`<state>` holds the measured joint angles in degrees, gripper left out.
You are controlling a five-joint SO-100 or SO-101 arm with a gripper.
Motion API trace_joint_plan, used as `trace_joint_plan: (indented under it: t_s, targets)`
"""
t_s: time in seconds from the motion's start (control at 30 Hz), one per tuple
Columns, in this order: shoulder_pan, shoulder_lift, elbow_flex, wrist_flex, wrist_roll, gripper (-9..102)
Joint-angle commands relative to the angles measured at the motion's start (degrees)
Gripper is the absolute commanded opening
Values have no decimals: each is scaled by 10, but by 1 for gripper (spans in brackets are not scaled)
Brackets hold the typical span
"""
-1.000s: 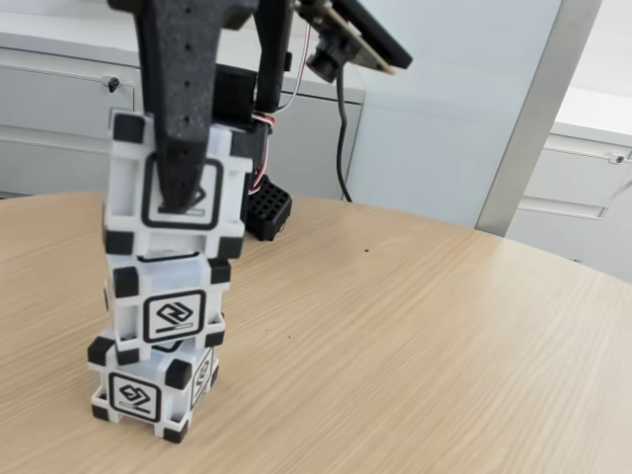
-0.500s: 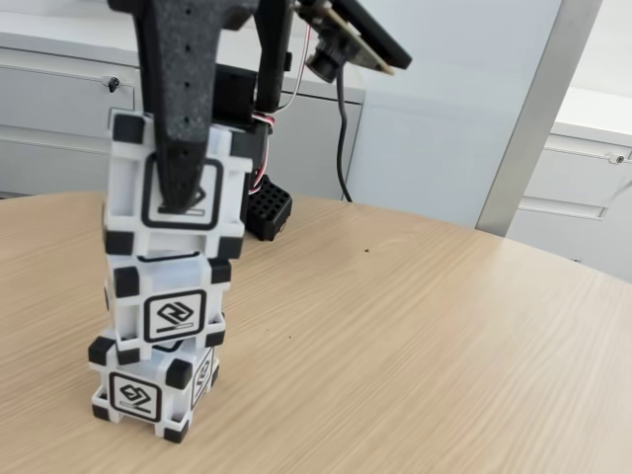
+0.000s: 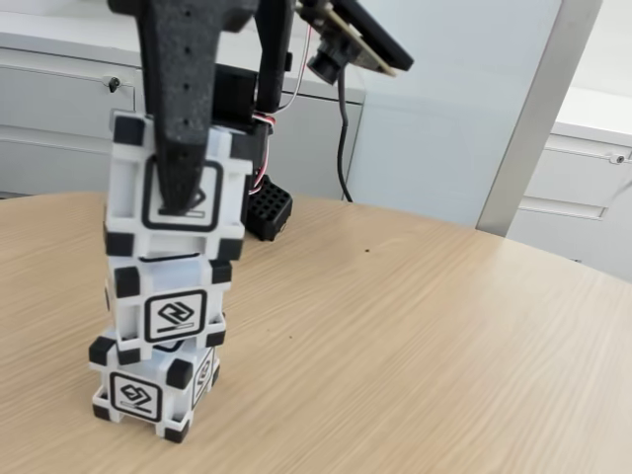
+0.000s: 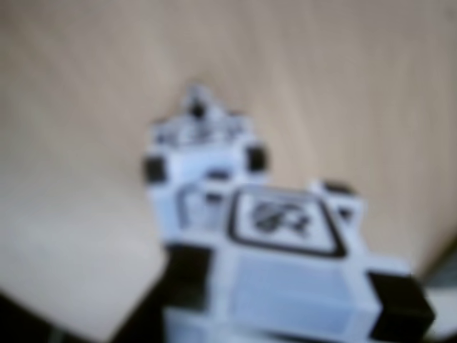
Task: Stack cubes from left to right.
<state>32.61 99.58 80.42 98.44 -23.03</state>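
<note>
Three white cubes with black corners and square glyphs stand in one tower at the left of the fixed view. The bottom cube [image 3: 148, 391] rests on the wooden table [image 3: 415, 336], turned slightly, and the middle cube [image 3: 168, 308] sits on it. The top cube [image 3: 212, 212] sits on or just above the middle one; a thin dark line shows between them. My gripper [image 3: 188, 193] comes down from above, shut on the top cube, with one black finger [image 3: 180, 118] across its front face and the other hidden behind. The blurred wrist view looks down on the top cube [image 4: 293, 279], with the lower cubes [image 4: 200, 168] past it.
The arm's black base [image 3: 267, 209] and a cable [image 3: 341, 148] stand behind the tower. Grey cabinets [image 3: 59, 109] and a metal post [image 3: 528, 118] lie beyond the table's curved far edge. Bare wood stretches to the right of the tower.
</note>
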Motion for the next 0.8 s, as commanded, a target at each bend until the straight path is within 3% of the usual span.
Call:
trace_joint_plan:
  t_s: [0.0, 0.47, 0.77]
  targets:
    - [4, 14, 26, 6, -4, 13]
    - [4, 18, 41, 5, 12, 12]
    - [2, 198, 48, 5, 33, 15]
